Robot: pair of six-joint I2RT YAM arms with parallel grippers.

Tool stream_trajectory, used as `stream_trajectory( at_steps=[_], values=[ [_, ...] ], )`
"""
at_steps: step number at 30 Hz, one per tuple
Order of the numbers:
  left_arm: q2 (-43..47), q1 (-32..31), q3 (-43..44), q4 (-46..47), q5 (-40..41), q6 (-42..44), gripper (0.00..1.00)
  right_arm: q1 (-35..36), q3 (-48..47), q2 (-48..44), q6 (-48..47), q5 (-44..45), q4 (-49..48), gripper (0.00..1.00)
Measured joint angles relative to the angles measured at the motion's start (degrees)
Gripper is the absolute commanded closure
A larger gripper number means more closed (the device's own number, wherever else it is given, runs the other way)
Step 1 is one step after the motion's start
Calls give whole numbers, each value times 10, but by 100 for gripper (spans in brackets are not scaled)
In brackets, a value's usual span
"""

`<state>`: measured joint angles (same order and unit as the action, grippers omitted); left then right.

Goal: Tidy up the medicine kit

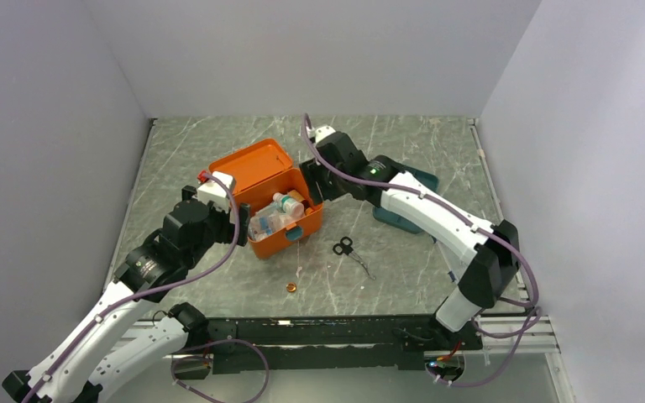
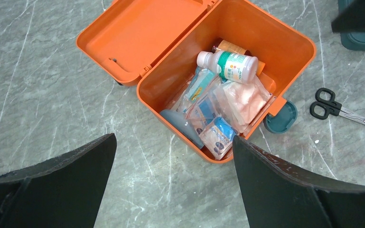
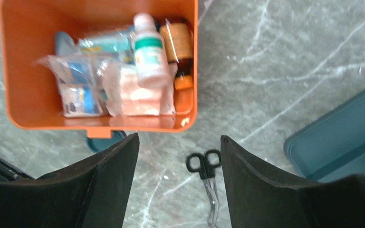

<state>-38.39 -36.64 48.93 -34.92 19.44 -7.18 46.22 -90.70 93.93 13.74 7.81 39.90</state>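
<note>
The orange medicine kit (image 1: 264, 180) stands open in mid-table, lid (image 2: 138, 35) laid back, teal latch (image 2: 281, 116) at its front. Inside lie a white bottle with a green label (image 2: 228, 65), an amber bottle (image 3: 177, 42) and several plastic pouches (image 2: 218, 111). The kit's wall also shows in the right wrist view (image 3: 24, 71). My left gripper (image 2: 173, 147) is open and empty, hovering just left of the kit. My right gripper (image 3: 179, 145) is open and empty, above the kit's right side. Black-handled scissors (image 1: 350, 252) lie on the table right of the kit and show between my right fingers (image 3: 208, 178).
A flat teal tray (image 1: 411, 201) lies under my right arm, right of the kit; it also shows in the right wrist view (image 3: 342, 137). A small copper-coloured round thing (image 1: 291, 288) lies near the front. Grey walls close in the marble table (image 1: 218, 269) on three sides.
</note>
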Motion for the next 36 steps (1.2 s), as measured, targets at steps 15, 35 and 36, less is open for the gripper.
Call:
stream_trajectory(
  at_steps=[15, 35, 36],
  values=[
    [4, 0, -2, 0, 11, 0, 1, 2, 291, -124, 9, -34, -63, 37],
    [-2, 0, -2, 0, 16, 0, 1, 2, 367, -24, -48, -23, -214, 55],
    [-2, 0, -2, 0, 17, 0, 1, 2, 369, -23, -49, -23, -217, 55]
  ],
)
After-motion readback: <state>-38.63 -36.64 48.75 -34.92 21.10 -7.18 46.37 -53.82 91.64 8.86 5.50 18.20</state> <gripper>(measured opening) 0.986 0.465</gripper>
